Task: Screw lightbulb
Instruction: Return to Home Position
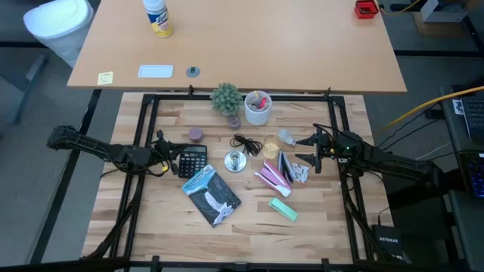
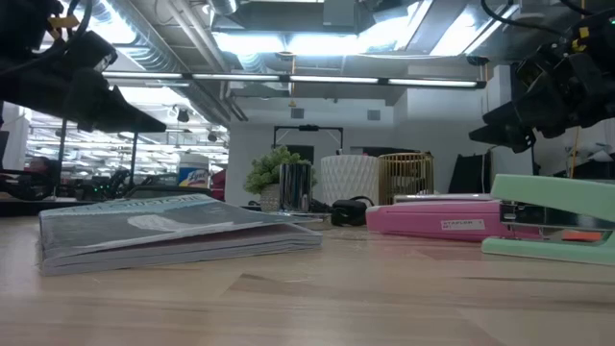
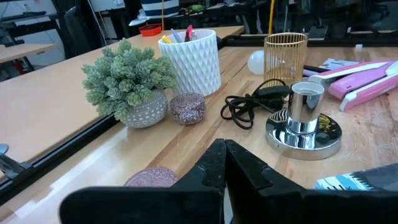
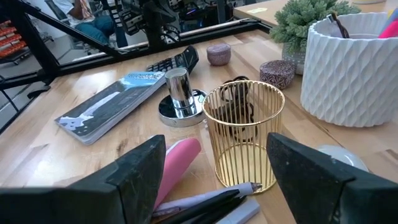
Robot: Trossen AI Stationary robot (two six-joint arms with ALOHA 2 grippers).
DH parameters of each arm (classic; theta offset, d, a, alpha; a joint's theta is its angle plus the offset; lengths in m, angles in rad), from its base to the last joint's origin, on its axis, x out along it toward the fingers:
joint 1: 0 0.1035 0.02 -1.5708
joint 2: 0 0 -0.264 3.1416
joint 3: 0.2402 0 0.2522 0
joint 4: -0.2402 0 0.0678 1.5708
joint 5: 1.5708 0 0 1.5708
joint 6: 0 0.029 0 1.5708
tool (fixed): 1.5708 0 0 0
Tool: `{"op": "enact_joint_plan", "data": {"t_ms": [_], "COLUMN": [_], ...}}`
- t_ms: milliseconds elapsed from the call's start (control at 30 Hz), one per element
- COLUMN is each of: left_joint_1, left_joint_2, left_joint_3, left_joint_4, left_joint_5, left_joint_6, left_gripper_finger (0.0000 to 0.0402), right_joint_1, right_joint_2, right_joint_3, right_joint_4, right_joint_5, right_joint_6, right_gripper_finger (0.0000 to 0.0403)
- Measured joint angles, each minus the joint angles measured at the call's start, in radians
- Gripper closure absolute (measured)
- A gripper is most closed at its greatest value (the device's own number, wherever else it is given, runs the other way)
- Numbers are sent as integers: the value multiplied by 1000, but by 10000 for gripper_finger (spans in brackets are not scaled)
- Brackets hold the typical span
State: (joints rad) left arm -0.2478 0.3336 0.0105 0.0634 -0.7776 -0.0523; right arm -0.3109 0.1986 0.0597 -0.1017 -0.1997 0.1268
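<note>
The lightbulb [image 1: 287, 137], a small frosted white globe, lies on the table beside a gold wire cup [image 1: 271, 143]. It shows behind the cup in the left wrist view [image 3: 257, 61] and at the edge of the right wrist view [image 4: 339, 155]. The shiny silver disc base [image 1: 235, 161] with its upright socket [image 3: 306, 109] and black cord [image 1: 246, 142] stands at mid-table. My right gripper [image 1: 314, 151] is open and empty, just right of the bulb, its fingers standing wide before the gold cup [image 4: 242, 134]. My left gripper [image 1: 162, 159] is shut and empty, left of the calculator [image 1: 193, 160].
A book [image 1: 212, 194], a pink stapler [image 1: 274, 174] and a green stapler [image 1: 283, 208] lie near the base. A white pen cup [image 1: 258, 107], a small plant [image 1: 225, 98] and two purple tins [image 1: 196, 134] stand at the far side. A black frame [image 1: 151, 113] borders the table.
</note>
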Motion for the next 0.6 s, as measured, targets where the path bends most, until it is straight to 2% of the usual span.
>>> {"op": "enact_joint_plan", "data": {"t_ms": [167, 367, 600], "left_joint_1": [0, 0, 0], "left_joint_2": [-32, -167, -294], "left_joint_3": [0, 0, 0], "left_joint_4": [-1, 0, -1], "left_joint_5": [0, 0, 0], "left_joint_6": [0, 0, 0], "left_gripper_finger": [402, 402, 402], "right_joint_1": [73, 160, 199], "right_joint_2": [-29, -108, -186], "right_joint_3": [2, 2, 1], "right_joint_4": [-4, -5, -5], "right_joint_5": [39, 58, 58], "right_joint_6": [0, -1, -1], "right_gripper_finger": [118, 118, 118]}}
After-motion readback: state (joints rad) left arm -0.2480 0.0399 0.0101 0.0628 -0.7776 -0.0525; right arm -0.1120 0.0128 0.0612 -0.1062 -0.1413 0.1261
